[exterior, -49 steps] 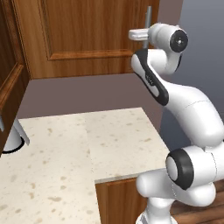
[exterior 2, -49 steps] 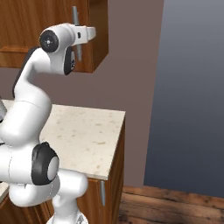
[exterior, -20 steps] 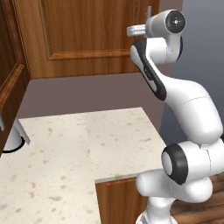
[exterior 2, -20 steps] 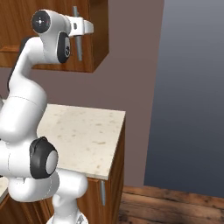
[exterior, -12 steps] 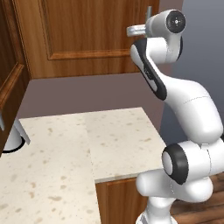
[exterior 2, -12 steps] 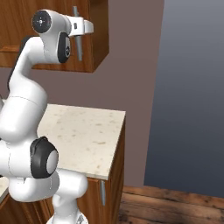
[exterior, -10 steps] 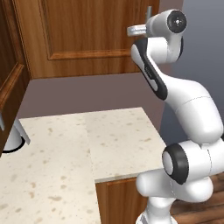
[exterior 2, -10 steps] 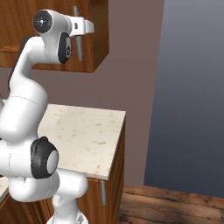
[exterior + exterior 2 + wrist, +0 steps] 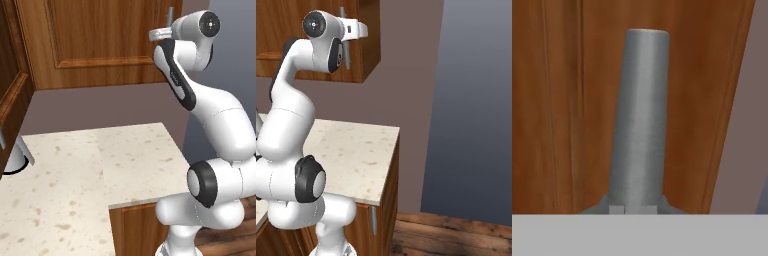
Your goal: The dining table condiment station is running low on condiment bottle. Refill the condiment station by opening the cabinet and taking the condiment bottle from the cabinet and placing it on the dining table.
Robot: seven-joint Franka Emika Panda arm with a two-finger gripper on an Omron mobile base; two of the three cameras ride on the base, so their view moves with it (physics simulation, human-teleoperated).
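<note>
The cabinet (image 9: 100, 45) is a reddish-brown wall unit above the counter, and its raised-panel door is closed. A vertical silver bar handle (image 9: 170, 15) runs down the door's right edge. My gripper (image 9: 346, 30) is raised to that handle (image 9: 344, 50) and shut on it. The hand view has the handle (image 9: 639, 120) rising straight from between my fingertips (image 9: 662, 204), with the gripper (image 9: 636, 207) clamped at its base and the wooden door behind. The condiment bottle is hidden and the dining table is out of view.
A speckled beige worktop (image 9: 100, 170) lies below the cabinet, ending at a corner (image 9: 391, 135) on the right. Another wooden unit (image 9: 12, 100) juts in at the left above a white object (image 9: 17, 155). A grey wall (image 9: 476, 100) and wooden floor (image 9: 456, 235) are to the right.
The hand rose a little along the handle, then shifted a little to the right. The jaws have closed onto the handle. The door has not moved.
</note>
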